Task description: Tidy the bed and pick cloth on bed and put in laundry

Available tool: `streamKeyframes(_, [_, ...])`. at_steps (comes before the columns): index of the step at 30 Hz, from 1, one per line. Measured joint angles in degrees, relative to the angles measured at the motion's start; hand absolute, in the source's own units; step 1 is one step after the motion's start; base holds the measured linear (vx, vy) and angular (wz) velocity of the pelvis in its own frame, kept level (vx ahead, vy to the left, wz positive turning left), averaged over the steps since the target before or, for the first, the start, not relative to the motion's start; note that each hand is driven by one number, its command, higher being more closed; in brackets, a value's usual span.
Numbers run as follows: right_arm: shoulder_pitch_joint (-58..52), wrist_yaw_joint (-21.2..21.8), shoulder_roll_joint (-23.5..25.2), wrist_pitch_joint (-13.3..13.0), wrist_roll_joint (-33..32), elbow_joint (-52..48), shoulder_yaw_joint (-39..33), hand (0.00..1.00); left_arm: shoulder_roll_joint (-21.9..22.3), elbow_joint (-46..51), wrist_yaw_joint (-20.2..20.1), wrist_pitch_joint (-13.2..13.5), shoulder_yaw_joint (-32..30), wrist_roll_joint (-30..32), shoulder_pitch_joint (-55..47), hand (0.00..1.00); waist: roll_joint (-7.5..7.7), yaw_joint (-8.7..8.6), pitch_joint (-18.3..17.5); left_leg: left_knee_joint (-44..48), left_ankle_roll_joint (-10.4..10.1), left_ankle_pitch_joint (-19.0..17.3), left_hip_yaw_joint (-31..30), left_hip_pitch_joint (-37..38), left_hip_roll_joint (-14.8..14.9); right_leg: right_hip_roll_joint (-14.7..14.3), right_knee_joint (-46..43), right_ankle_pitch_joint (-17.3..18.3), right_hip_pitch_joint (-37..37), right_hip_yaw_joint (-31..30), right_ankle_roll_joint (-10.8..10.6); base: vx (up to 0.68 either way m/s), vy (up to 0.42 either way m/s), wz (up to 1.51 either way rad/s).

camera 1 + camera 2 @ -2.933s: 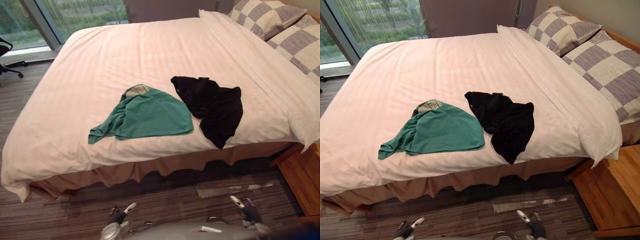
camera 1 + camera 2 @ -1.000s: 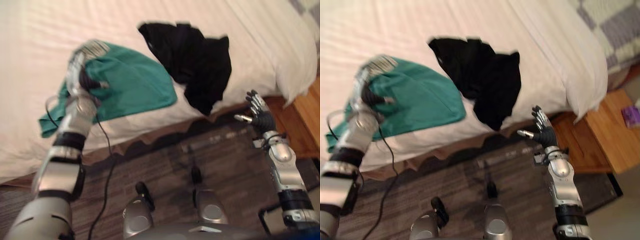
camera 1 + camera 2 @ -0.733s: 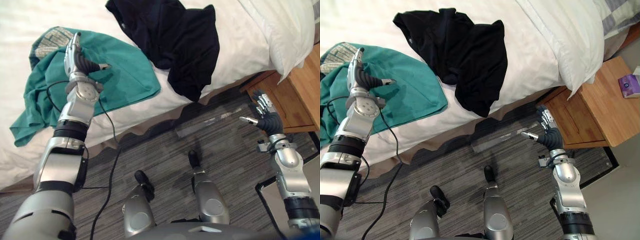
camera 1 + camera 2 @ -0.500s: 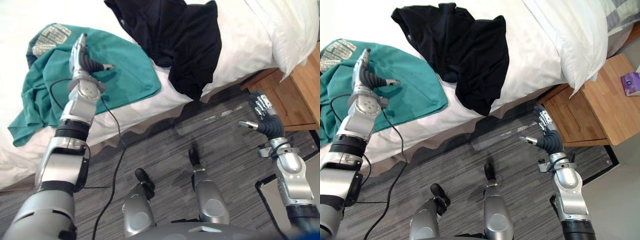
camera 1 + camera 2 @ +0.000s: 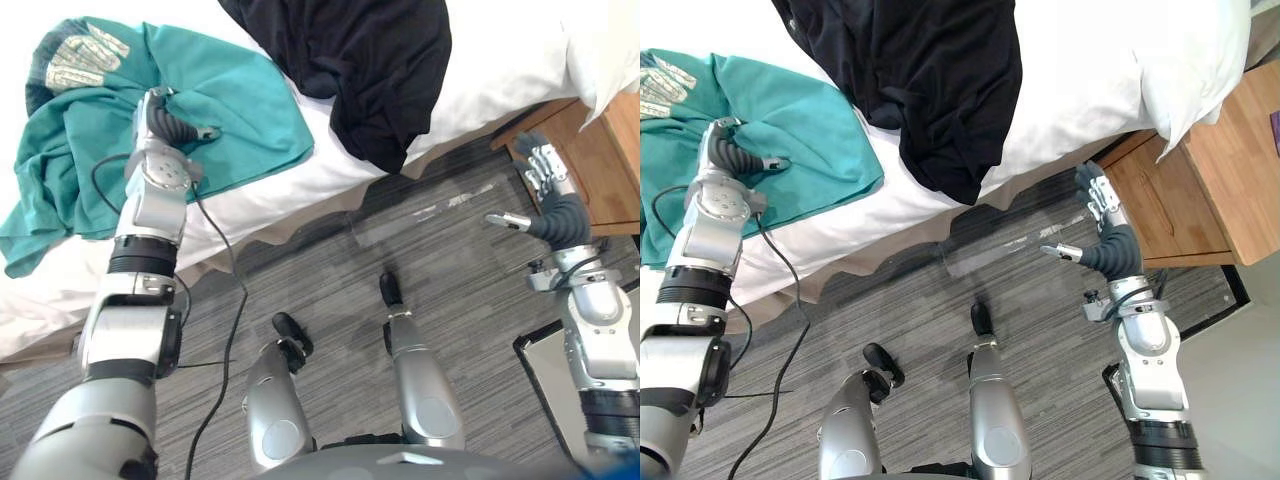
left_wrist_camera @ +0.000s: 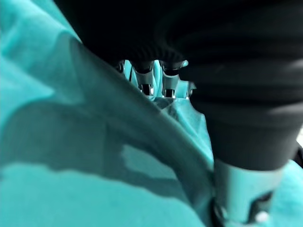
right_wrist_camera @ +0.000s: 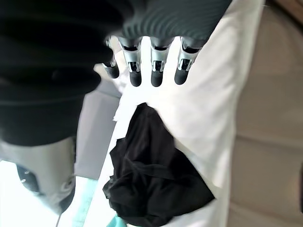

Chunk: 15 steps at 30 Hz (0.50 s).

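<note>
White-duvet bed (image 5: 480,60) over grey striped carpet (image 5: 330,270), wooden nightstand (image 5: 1200,190) right by the right hand (image 5: 553,208) | right hand loose and spread above the carpet, holding nothing | left hand (image 5: 160,125) planted on green shirt (image 5: 235,100), can't tell if it's gripping | pale print (image 5: 75,62) beyond the left hand, unreadable | black shirt (image 5: 370,60) to its right, drooping off the bed edge

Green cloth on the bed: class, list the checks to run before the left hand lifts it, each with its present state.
1. Left hand rests on the green cloth: ok.
2. Its hold on the cloth is secure: cannot tell; a fold covers it.
3. Right hand free, fingers straight, above the floor beside the nightstand: ok.
4. Black cloth clear of the green cloth: cannot tell; their edges run close.
</note>
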<state>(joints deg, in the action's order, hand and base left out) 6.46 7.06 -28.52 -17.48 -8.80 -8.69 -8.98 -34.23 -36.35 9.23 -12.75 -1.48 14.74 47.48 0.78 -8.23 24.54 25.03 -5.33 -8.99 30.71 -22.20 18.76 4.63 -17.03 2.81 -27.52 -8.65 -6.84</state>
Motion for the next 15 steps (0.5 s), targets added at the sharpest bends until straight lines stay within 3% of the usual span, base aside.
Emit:
streamKeyframes(1, [0.48,-0.02,-0.18,0.0,0.18,-0.45,-0.04,0.0,-0.22,-0.1,-0.33,1.15,-0.64,-1.2,-0.37,1.0,-0.02,0.02,-0.01,-0.02,0.03,0.05,-0.05,0.05,-0.04,0.03,0.0,0.0,0.0,0.02,0.0,0.02,-0.022,0.04])
streamKeyframes(4, [2.44,-0.91,-2.05,0.96,2.52,-3.02,-0.04,0.0,-0.18,-0.32,-2.8,9.73,-3.24,-10.79,-3.88,1.0,-0.24,0.54,-0.13,-1.04,0.18,0.77,-1.32,0.03,-1.09,0.71,-0.01,0.03,0.16,0.69,-0.04,0.02,-0.016,0.14])
streamKeyframes(5, [2.67,-1.17,-2.18,1.48,2.84,-3.62,-0.04,0.0,-0.07,-0.27,-3.62,11.36,-3.45,-12.53,-4.67,1.0,-0.26,0.78,-0.14,-1.15,0.2,0.86,-1.53,0.01,-1.16,0.89,-0.02,0.07,0.29,1.12,-0.1,0.01,-0.014,0.19])
streamKeyframes(8, [2.97,-2.84,-2.78,4.95,4.88,-6.03,-0.02,0.0,2.54,5.47,-9.05,17.6,-4.35,-18.43,-12.01,1.0,-0.44,1.59,-0.25,-2.77,0.52,2.19,-4.0,0.26,-2.28,2.0,-0.12,0.99,2.24,4.23,-0.02,0.02,-0.03,0.49])
streamKeyframes(11, [3.47,-5.23,-4.41,8.09,6.92,-6.86,-0.1,0.0,7.01,13.34,-11.48,21.13,-5.25,-19.09,-21.23,1.0,-0.46,3.5,-0.3,-3.06,0.58,2.78,-6.29,0.12,-2.88,2.58,-1.14,2.0,3.2,6.69,0.28,0.03,-0.033,0.45])
streamKeyframes(15, [4.88,-6.67,-4.41,10.75,8.27,-7.29,-0.33,0.0,9.52,18.39,-13.2,22.14,-3.65,-19.72,-29.02,1.0,-0.35,5.51,-0.7,-4.25,0.4,3.79,-8.63,0.02,-3.68,3.41,-1.8,3.34,4.2,9.52,0.63,0.0,-0.042,0.36])
